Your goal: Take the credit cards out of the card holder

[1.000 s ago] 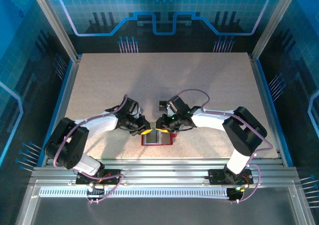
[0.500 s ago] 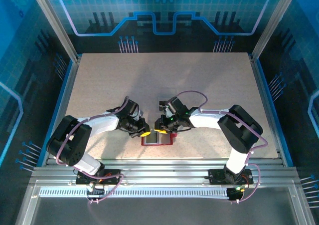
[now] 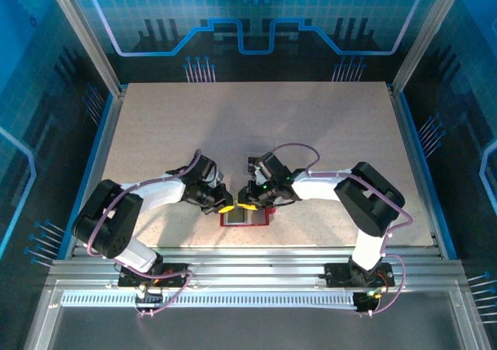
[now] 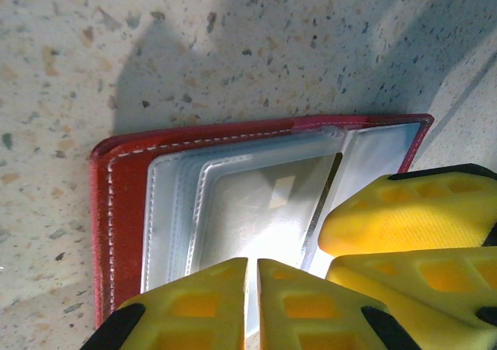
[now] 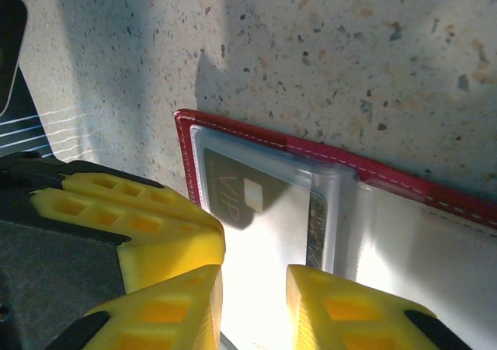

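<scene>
The card holder [image 3: 245, 218] lies open on the table near the front edge, dark red with pale clear pockets [image 4: 233, 210]. A dark credit card marked VIP [image 5: 256, 210] sits inside the top pocket. My left gripper [image 4: 252, 263] is nearly shut, its tips resting on the holder's pocket from the left [image 3: 225, 207]. My right gripper [image 5: 255, 276] hovers narrowly open over the VIP card, nothing between its fingers; it meets the holder from the right [image 3: 248, 205]. The two grippers almost touch. Another black credit card [image 3: 254, 164] lies on the table just behind the holder, also at the right wrist view's left edge [image 5: 11, 63].
The speckled table [image 3: 311, 125] stretches behind and to both sides of the holder. A metal rail [image 3: 256, 261] runs along the front just below the holder. Frame posts and blue panels wall in the sides and back.
The right arm has drawn in leftward, bringing its gripper tighter against the holder and narrowing its jaws a little. The left gripper settled slightly lower on the holder's left side.
</scene>
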`<action>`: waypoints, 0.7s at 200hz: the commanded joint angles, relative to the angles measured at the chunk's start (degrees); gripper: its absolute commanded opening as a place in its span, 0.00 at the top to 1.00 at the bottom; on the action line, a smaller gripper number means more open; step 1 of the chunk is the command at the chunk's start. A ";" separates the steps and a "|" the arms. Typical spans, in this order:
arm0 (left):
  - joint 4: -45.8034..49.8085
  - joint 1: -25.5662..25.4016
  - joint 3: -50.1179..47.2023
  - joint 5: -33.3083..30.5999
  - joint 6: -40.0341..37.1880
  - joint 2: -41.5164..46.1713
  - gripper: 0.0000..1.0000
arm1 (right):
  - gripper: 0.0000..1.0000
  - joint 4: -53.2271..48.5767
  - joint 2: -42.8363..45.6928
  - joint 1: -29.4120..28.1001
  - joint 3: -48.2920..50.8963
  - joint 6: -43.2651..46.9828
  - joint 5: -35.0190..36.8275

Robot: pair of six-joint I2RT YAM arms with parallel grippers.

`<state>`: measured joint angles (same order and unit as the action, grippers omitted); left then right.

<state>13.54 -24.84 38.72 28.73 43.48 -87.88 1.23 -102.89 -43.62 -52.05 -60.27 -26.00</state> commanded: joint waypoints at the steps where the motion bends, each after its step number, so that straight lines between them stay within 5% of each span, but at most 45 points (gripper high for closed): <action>1: 2.19 0.35 0.42 -0.30 -1.07 -0.62 0.89 | 0.74 0.70 -0.96 -0.86 1.07 -0.47 -0.65; 140: 3.16 0.34 1.18 -0.17 -1.38 -0.54 0.89 | 0.75 0.70 -1.19 -0.95 3.01 -0.33 -0.63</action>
<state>14.76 -24.84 38.79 28.73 43.33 -88.03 2.24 -102.91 -43.62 -49.82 -60.45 -26.15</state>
